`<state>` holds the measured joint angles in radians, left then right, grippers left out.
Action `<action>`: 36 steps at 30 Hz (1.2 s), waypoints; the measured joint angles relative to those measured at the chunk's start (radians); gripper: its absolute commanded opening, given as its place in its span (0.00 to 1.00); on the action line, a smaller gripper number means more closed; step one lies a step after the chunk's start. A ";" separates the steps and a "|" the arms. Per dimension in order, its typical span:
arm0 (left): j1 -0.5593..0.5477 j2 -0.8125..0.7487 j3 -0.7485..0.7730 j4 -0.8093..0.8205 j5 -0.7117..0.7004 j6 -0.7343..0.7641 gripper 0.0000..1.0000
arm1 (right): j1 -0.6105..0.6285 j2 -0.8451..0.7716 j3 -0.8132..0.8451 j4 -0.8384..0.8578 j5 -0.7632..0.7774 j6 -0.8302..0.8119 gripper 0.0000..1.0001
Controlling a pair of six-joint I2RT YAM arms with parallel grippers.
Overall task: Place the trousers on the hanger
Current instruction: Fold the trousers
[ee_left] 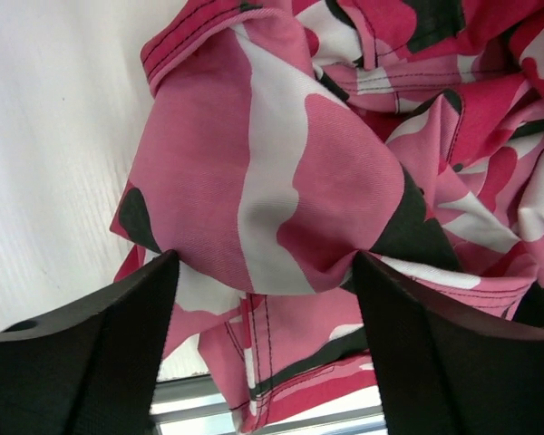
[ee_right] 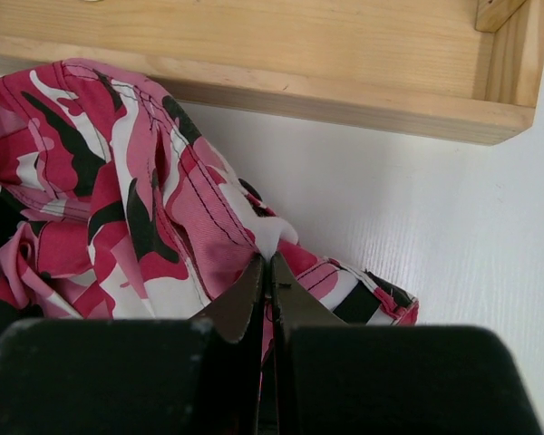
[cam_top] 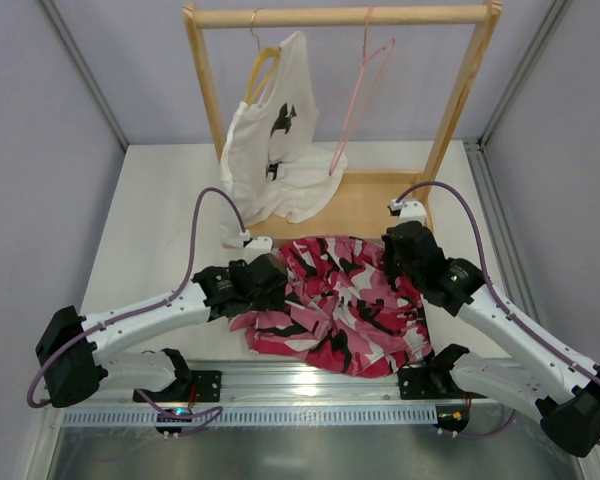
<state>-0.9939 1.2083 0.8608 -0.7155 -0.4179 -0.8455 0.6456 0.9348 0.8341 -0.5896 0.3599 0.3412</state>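
At trousers (cam_top: 340, 300): right tool (ee_right: 266, 263) pinching, left tool (ee_left: 265, 261) wide.

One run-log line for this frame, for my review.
left pincer: open over trousers fold | right pincer: shut on trousers edge | trousers: bunched on table | hanger: bare on rack

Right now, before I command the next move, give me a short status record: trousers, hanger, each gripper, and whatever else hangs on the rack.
trousers: crumpled heap on the table, in front of the wooden rack; not on the hanger
hanger: pink wire, bare, hooked on the rack's top rail
left gripper: open, fingers either side of a trouser fold
right gripper: shut on a trouser edge
also on rack: white T-shirt on a wooden hanger
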 measured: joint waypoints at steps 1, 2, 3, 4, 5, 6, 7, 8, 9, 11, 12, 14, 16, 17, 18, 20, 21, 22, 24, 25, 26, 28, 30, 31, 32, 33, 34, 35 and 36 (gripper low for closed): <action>0.002 0.000 -0.002 0.010 -0.001 0.012 0.69 | 0.000 0.001 0.000 0.002 -0.006 0.000 0.04; 0.002 0.000 -0.002 0.024 -0.002 0.022 0.52 | 0.000 0.002 0.000 0.004 -0.013 0.000 0.04; 0.003 -0.002 0.000 0.035 -0.004 0.029 0.43 | 0.000 0.002 0.000 0.006 -0.018 0.000 0.04; 0.005 -0.004 0.001 0.041 -0.007 0.041 0.35 | 0.000 0.002 0.000 0.008 -0.023 0.000 0.04; 0.006 -0.007 0.003 0.045 -0.010 0.053 0.22 | 0.000 0.002 -0.001 0.012 -0.025 0.000 0.04; 0.006 -0.008 0.004 0.045 -0.010 0.062 0.15 | 0.000 0.002 -0.003 0.018 -0.027 0.000 0.04; 0.006 -0.009 0.006 0.044 -0.011 0.070 0.09 | 0.000 0.002 -0.005 0.020 -0.029 0.000 0.04; 0.007 -0.009 0.010 0.039 -0.012 0.080 0.01 | 0.000 0.003 -0.006 0.021 -0.031 0.000 0.04; 0.007 -0.008 0.017 0.027 -0.014 0.086 0.00 | 0.000 0.005 -0.006 0.022 -0.031 0.000 0.04; 0.007 -0.005 0.049 -0.025 -0.021 0.090 0.00 | 0.000 0.009 -0.006 0.022 -0.031 0.000 0.04; 0.007 -0.002 0.076 -0.067 -0.026 0.086 0.00 | 0.000 0.010 -0.006 0.022 -0.027 0.000 0.04; 0.007 -0.003 0.129 -0.144 -0.036 0.073 0.00 | 0.000 0.011 -0.006 0.022 -0.011 0.000 0.04; 0.007 -0.022 0.190 -0.223 -0.042 0.069 0.00 | 0.000 0.016 -0.006 0.022 0.006 0.000 0.04; 0.007 -0.040 0.211 -0.243 -0.041 0.069 0.00 | 0.000 0.022 -0.006 0.022 0.014 0.000 0.04; 0.007 -0.070 0.227 -0.247 -0.027 0.079 0.00 | 0.000 0.030 -0.006 0.022 0.019 0.001 0.04; 0.008 -0.156 0.238 -0.229 0.016 0.105 0.00 | -0.001 0.046 -0.006 0.023 0.019 0.002 0.04; 0.008 -0.204 0.238 -0.210 0.043 0.118 0.00 | -0.002 0.052 -0.006 0.026 0.018 0.003 0.04; 0.008 -0.249 0.237 -0.186 0.074 0.126 0.00 | -0.002 0.058 -0.006 0.029 0.017 0.005 0.04; 0.008 -0.309 0.237 -0.127 0.153 0.140 0.01 | -0.002 0.061 -0.006 0.035 0.015 0.006 0.04; 0.008 -0.320 0.239 -0.104 0.188 0.146 0.00 | -0.002 0.061 -0.006 0.037 0.015 0.007 0.04; 0.008 -0.320 0.246 -0.090 0.224 0.149 0.00 | -0.002 0.061 -0.006 0.037 0.015 0.007 0.04; 0.005 -0.290 0.259 -0.073 0.274 0.153 0.00 | -0.002 0.061 -0.006 0.038 0.016 0.007 0.04; -0.002 -0.247 0.289 -0.104 0.254 0.147 0.00 | -0.002 0.061 -0.005 0.037 0.024 0.007 0.04; -0.006 -0.210 0.326 -0.158 0.206 0.139 0.00 | -0.002 0.065 0.001 0.029 0.041 0.007 0.04; -0.007 -0.183 0.364 -0.208 0.150 0.121 0.00 | -0.002 0.069 0.012 0.022 0.056 0.009 0.04; -0.010 -0.154 0.419 -0.281 0.058 0.093 0.00 | -0.002 0.074 0.028 0.011 0.085 0.013 0.04; -0.009 -0.134 0.471 -0.342 -0.019 0.068 0.00 | -0.002 0.077 0.036 0.006 0.099 0.013 0.04; -0.006 -0.118 0.526 -0.398 -0.099 0.038 0.00 | -0.002 0.076 0.069 -0.018 0.155 0.022 0.04; -0.004 -0.111 0.578 -0.448 -0.188 0.006 0.00 | -0.002 0.072 0.090 -0.033 0.190 0.027 0.04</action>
<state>-0.9977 1.0977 1.4391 -1.1637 -0.6064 -0.8394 0.6434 1.0069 0.9245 -0.6224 0.5499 0.3683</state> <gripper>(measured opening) 0.005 0.044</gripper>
